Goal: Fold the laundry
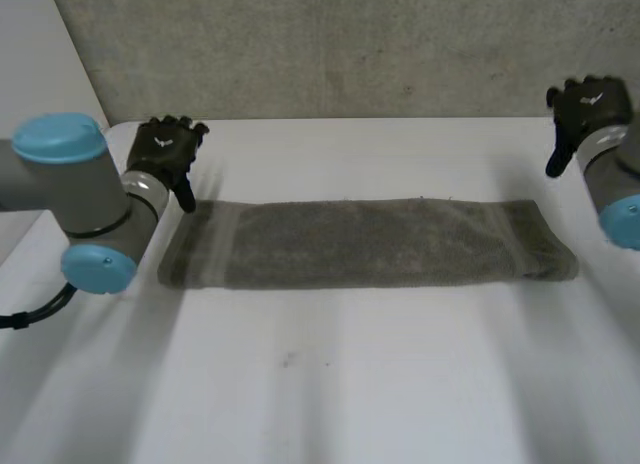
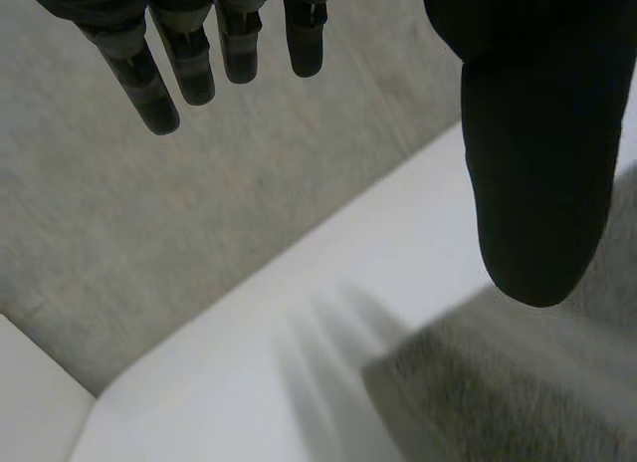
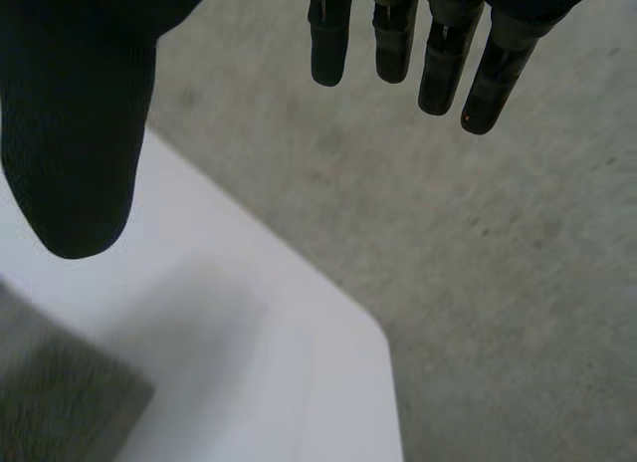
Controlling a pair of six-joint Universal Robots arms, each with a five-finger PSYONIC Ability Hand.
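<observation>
- The grey towel (image 1: pixel 370 244) lies flat across the middle of the white table (image 1: pixel 350 384). It looks folded into a long narrow strip running side to side, so I'd guess the next fold brings one short end over to the other.
- The left hand (image 1: pixel 165 149) hovers at the towel's left end, by the far corner. Its fingers (image 2: pixel 149 84) are straight and spread well away from the thumb (image 2: pixel 537 163), with nothing in them. The thumb tip hangs right over that corner, and I can't tell if it touches. It looks like a lineup for a pinch.
- The right hand (image 1: pixel 585 109) hangs past the towel's right end, near the table's far right corner and apart from the cloth. Its fingers (image 3: pixel 398 44) are straight, the thumb is out wide, and it holds nothing either.
- One hand at each end makes sense to me, since each has a short edge within reach.
- Possible snag: the strip looks layered, so a shallow pinch might lift just the top layer.
</observation>
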